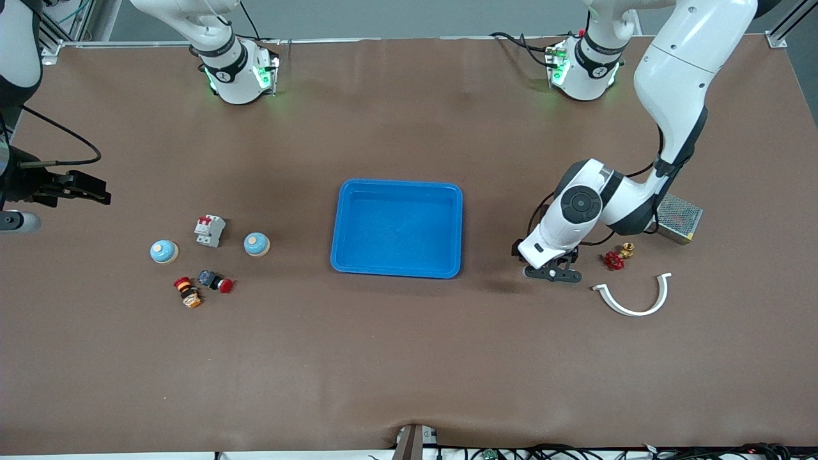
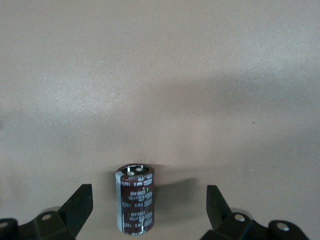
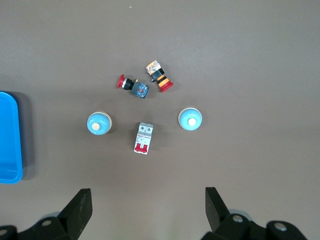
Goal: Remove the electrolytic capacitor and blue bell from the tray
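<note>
A dark brown capacitor (image 2: 135, 205) lies on its side on the brown table between the fingers of my left gripper (image 2: 148, 192), which is open, with both fingers clear of it. In the front view this gripper (image 1: 553, 273) hangs low over the table between the blue tray (image 1: 345, 255) and a red valve (image 1: 615, 259), and the capacitor is hidden under it. Two blue bells (image 1: 163, 251) (image 1: 256, 243) sit toward the right arm's end. My right gripper (image 1: 89, 189) waits open, high over that end. Its wrist view shows both bells (image 3: 98, 123) (image 3: 190, 119) far below.
A white circuit breaker (image 1: 209, 230) stands between the bells. Two red push buttons (image 1: 216, 282) (image 1: 188, 292) lie nearer the camera. A white curved clip (image 1: 632, 300) and a metal mesh box (image 1: 679, 218) lie near the left arm.
</note>
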